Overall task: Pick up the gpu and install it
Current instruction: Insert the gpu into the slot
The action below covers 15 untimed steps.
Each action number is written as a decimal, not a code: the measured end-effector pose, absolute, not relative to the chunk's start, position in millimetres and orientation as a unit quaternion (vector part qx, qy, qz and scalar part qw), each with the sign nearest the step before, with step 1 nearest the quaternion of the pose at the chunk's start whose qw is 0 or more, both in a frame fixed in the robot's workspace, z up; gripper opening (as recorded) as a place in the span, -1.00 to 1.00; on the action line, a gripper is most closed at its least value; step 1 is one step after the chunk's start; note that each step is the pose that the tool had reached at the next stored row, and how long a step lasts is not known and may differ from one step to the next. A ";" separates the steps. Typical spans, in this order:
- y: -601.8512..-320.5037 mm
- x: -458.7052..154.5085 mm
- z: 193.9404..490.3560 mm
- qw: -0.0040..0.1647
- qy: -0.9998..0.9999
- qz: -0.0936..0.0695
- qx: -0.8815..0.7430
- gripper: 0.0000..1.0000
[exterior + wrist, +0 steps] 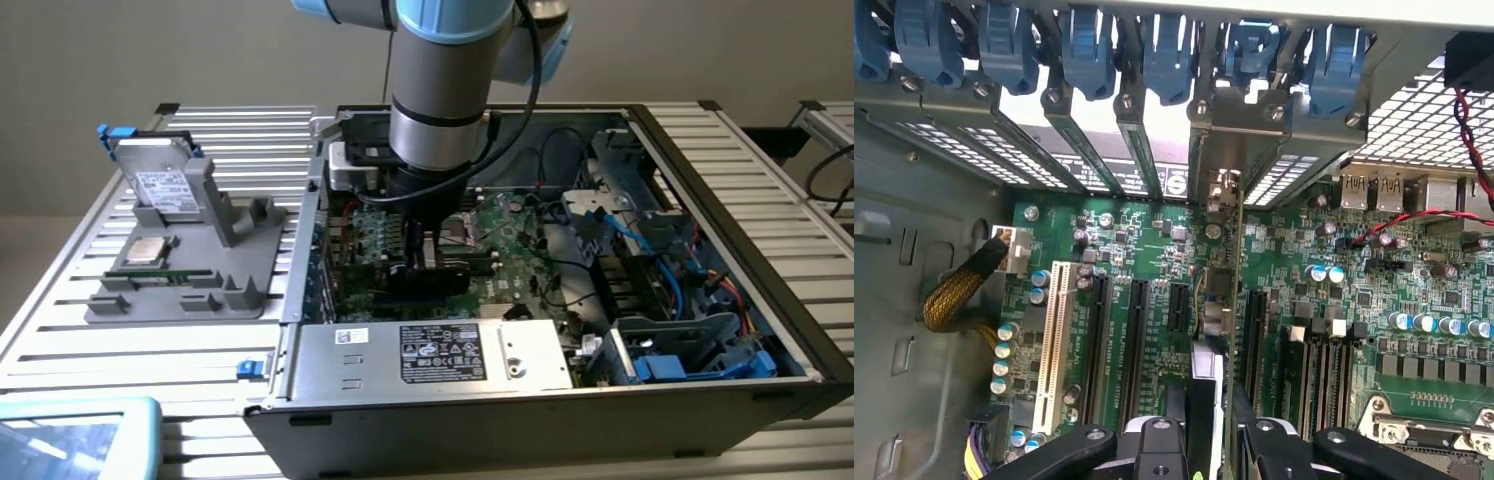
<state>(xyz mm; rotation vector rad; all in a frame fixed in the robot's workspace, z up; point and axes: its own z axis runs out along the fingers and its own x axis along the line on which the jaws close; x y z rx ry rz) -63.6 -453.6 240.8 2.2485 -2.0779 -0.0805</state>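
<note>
In the exterior view, the arm [434, 90] reaches straight down from twelve o'clock into the open computer case [721, 400], which lies on its side on the slatted counter [80, 330]. The fingers [430, 262] are narrowed on the gpu [430, 282], a dark card held on edge just above the green motherboard [514, 255] near the case's centre. At nine o'clock of the case, a grey holder [200, 270] on the counter carries a hard drive [163, 185] standing upright, with a memory stick [167, 277] lying low in front of it. A silver power supply [441, 355] sits at six o'clock inside the case. In the wrist view, the fingers [1209, 430] clamp the gpu [1229, 290] seen edge-on, its thin line running toward the rear slot covers [1144, 150], its silver bracket [1224, 185] close against them. The card stands over the motherboard [1154, 250], between the black expansion slots [1134, 340]; whether it is seated cannot be told.
</note>
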 end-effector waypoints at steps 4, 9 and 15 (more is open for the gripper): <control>-453.7 -63.6 240.3 0.040 -0.678 -0.026 0.734 -0.47; -453.6 -63.5 239.5 0.039 -0.678 -0.026 0.734 -0.47; -453.6 -63.6 239.5 0.040 -0.678 -0.027 0.734 -0.47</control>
